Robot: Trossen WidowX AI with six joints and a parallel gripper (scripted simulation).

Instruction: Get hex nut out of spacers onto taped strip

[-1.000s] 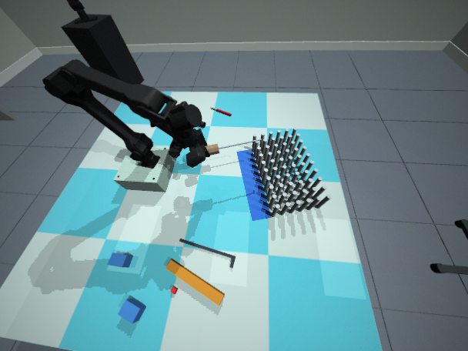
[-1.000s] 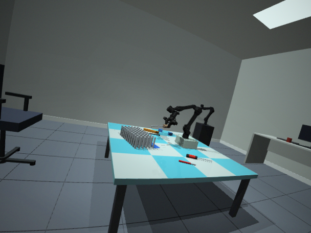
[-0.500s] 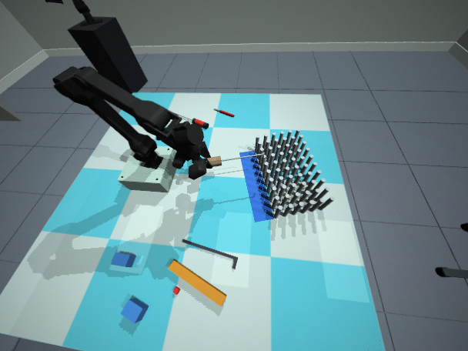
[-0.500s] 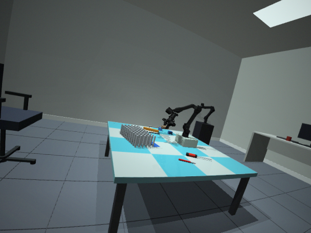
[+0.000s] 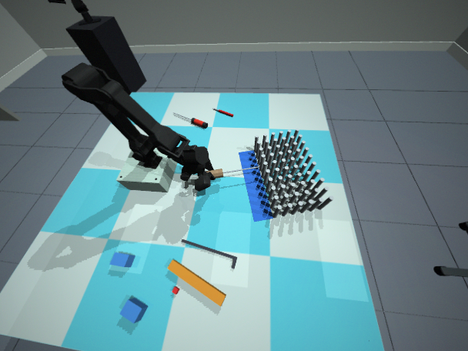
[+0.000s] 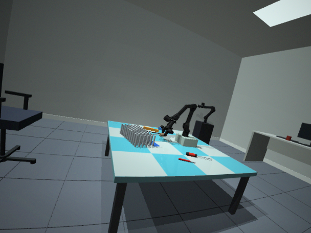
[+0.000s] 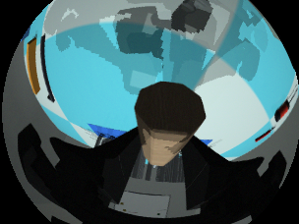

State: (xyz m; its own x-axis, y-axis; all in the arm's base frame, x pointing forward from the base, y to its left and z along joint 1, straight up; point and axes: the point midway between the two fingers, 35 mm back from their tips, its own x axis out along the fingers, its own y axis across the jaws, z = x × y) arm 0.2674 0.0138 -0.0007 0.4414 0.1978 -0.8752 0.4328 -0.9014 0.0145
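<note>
Wooden and probably light, the tool's handle (image 5: 217,173) (image 6: 161,134) (image 7: 164,147) was gripped by the jaws (image 5: 208,175) (image 6: 163,134), best held there, since its thin shaft (image 5: 235,171) would likely flex against the spacers (image 5: 289,173) (image 6: 136,135) (image 7: 159,173).

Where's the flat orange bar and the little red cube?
flat orange bar (image 5: 197,283) (image 6: 151,129) (image 7: 32,66): top, exterior and wrist views, middle
little red cube (image 5: 175,290): top view, upper face
</note>
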